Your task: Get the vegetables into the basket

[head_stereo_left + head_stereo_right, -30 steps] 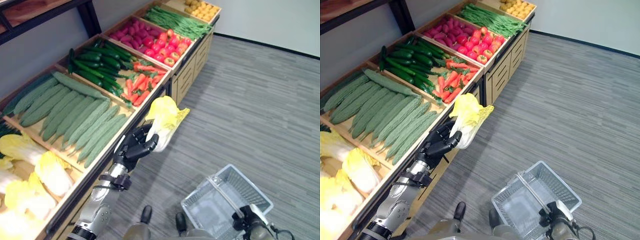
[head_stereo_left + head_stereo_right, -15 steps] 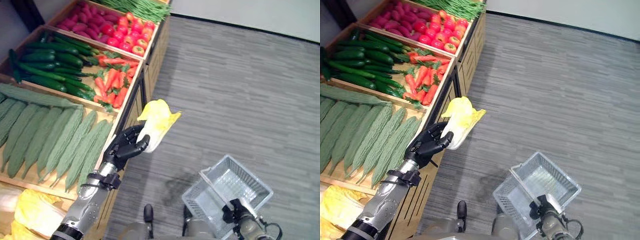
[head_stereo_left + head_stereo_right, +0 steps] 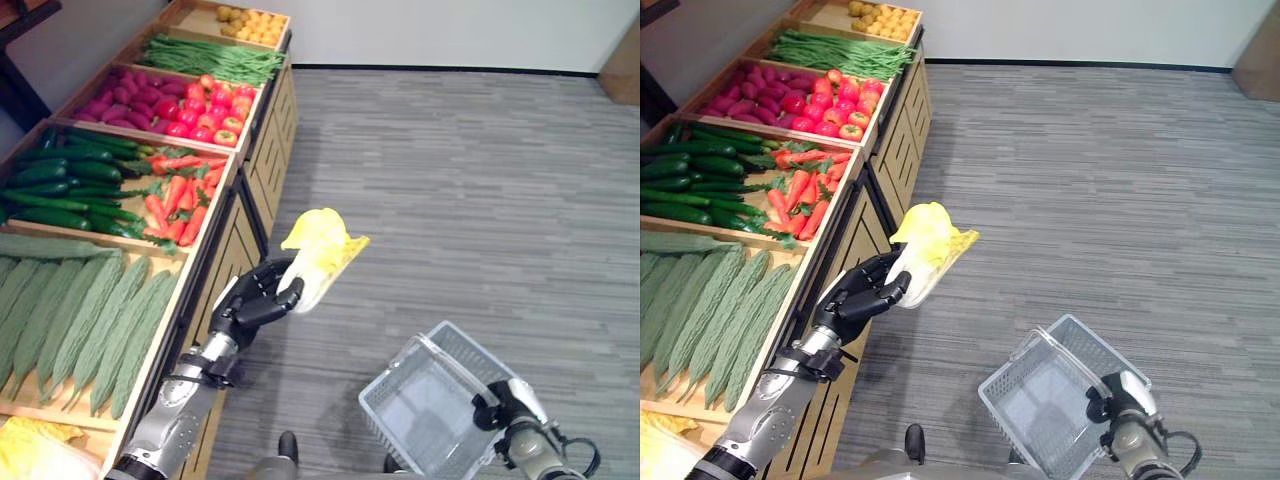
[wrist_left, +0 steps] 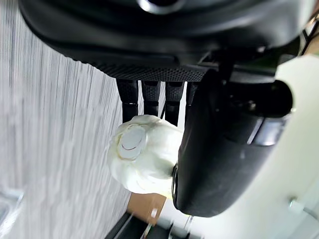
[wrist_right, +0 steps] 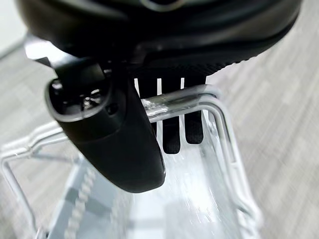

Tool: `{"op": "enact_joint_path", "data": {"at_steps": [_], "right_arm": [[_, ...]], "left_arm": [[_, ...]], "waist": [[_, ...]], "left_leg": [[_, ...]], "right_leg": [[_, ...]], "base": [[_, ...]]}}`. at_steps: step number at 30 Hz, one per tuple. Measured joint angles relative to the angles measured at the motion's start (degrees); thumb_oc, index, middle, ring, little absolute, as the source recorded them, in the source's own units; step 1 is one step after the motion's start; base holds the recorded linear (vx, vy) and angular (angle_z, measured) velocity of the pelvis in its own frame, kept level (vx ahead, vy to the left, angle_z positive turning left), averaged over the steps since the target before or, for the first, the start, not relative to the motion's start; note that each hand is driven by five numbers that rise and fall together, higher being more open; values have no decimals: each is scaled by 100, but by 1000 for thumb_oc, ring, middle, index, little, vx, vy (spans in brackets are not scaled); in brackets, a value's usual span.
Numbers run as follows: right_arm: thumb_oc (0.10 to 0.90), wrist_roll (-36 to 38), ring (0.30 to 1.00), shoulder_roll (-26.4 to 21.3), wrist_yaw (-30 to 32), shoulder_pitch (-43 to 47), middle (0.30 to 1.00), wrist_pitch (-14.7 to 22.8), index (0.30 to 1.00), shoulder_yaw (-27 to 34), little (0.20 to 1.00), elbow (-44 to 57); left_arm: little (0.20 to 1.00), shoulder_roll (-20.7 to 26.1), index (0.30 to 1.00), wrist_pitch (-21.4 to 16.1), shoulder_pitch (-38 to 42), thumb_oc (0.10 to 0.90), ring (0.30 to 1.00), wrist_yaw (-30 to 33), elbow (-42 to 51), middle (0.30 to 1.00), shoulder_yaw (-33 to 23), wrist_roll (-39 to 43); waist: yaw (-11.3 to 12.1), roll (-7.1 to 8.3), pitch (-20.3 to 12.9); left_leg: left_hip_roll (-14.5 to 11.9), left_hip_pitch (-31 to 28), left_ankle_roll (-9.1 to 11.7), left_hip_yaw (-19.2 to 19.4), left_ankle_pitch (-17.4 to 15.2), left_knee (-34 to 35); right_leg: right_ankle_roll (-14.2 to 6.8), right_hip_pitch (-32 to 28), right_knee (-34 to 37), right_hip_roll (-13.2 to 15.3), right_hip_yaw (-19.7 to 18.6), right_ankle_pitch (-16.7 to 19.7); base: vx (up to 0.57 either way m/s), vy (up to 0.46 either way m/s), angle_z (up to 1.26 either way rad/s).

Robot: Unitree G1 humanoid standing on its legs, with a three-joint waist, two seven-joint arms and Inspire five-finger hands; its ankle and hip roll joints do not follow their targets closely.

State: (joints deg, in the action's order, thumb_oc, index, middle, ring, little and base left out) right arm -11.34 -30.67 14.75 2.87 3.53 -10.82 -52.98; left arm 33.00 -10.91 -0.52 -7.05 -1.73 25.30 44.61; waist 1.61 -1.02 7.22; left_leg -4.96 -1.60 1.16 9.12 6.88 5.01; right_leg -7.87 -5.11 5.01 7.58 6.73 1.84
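While left hand (image 3: 255,300) fingers clasp the cabbage (image 3: 320,250), right hand (image 5: 124,134) fingers hook the seemingly empty basket (image 3: 400,420) handle.

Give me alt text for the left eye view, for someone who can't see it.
The robot's left hand holds a yellow-white cabbage above the grey floor, beside a wooden produce stand of vegetables. At lower right its right hand grips the handle of an empty plastic basket.

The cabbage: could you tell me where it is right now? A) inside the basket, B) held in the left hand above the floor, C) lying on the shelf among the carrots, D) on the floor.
B: the left hand curls round the cabbage, clear of the basket.
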Motion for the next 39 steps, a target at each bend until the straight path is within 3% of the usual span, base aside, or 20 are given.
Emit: {"op": "enact_joint_path", "data": {"at_steps": [5, 8, 11, 17, 22, 25, 36, 37, 38, 39], "right_arm": [[400, 116, 300, -196, 9, 180, 300, 149, 300, -245, 300, 728], [400, 333, 300, -192, -86, 304, 300, 200, 300, -608, 300, 1372], [400, 440, 300, -143, -126, 443, 300, 294, 300, -779, 300, 1425], [400, 823, 300, -80, -137, 693, 300, 351, 300, -880, 300, 1631], [400, 955, 300, -67, -189, 840, 300, 352, 300, -1038, 300, 1787], [400, 1026, 300, 13, -257, 819, 300, 342, 300, -1236, 300, 1896], [400, 1661, 300, 308, -563, 559, 300, 350, 300, -1494, 300, 3102], [400, 1687, 300, 309, -582, 527, 300, 356, 300, -1495, 300, 3181], [400, 1733, 300, 323, -610, 513, 300, 442, 300, -1497, 300, 3243], [400, 1826, 300, 333, -611, 511, 300, 442, 300, -1497, 300, 3263]], "left_arm": [[300, 66, 300, 49, 546, 400, 300, -232, 9, 300, 591, -792], [300, 445, 300, 50, 1306, 400, 300, -210, -5, 300, 1313, -1477], [300, 320, 300, 35, 1416, 400, 300, -259, 23, 300, 1373, -1998], [300, 688, 300, -264, 2255, 400, 300, 74, -73, 300, 2237, -4055], [300, 548, 300, -561, 2420, 400, 300, 244, -442, 300, 2376, -5263], [300, 296, 300, -707, 2366, 400, 300, 590, -1143, 300, 2294, -6049], [300, -299, 300, -400, 2209, 400, 300, 1547, -2513, 300, 2192, -7539], [525, -329, 525, -381, 2189, 561, 525, 1600, -2563, 525, 2177, -7621], [942, -380, 942, -304, 2142, 859, 942, 1705, -2654, 942, 2151, -7807], [1000, -430, 1000, -293, 2127, 900, 1000, 1783, -2740, 1000, 2112, -7921]], "waist": [[-216, -20, -100], [-282, -69, -149], [-295, -103, -200], [-282, -122, -240], [-297, -113, -259], [-300, -114, -261], [-406, -74, -275], [-408, -70, -278], [-414, -53, -287], [-411, -40, -295]], "left_leg": [[-55, 6, 118, 137, -23, 1], [-50, -2, 132, 203, -19, 1], [-41, -12, 131, 221, -17, 1], [-35, -22, 129, 226, -16, 1], [-33, -26, 129, 228, -16, 1], [-33, -32, 129, 235, -17, 2], [-40, -49, 129, 270, -17, 4], [-41, -50, 129, 272, -17, 4], [-42, -51, 129, 281, -18, 4], [-41, -52, 129, 282, -18, 4]], "right_leg": [[73, 108, 8, -9, -169, 61], [69, 145, 21, -2, -246, 106], [74, 144, 2, 1, -282, 130], [77, 115, -2, 4, -280, 134], [77, 117, -2, 6, -283, 134], [77, 121, -2, 7, -290, 134], [77, 145, -1, -1, -327, 137], [77, 145, -1, -1, -330, 137], [77, 151, -1, -1, -338, 137], [77, 151, -1, -1, -340, 137]], "base": [[3, -44, -19], [5, -23, -12], [6, -7, -5], [0, 0, 0], [0, 0, 0], [2, 4, -1], [1, 1, 0], [0, 0, 0], [0, 0, 0], [0, 0, 0]]}}
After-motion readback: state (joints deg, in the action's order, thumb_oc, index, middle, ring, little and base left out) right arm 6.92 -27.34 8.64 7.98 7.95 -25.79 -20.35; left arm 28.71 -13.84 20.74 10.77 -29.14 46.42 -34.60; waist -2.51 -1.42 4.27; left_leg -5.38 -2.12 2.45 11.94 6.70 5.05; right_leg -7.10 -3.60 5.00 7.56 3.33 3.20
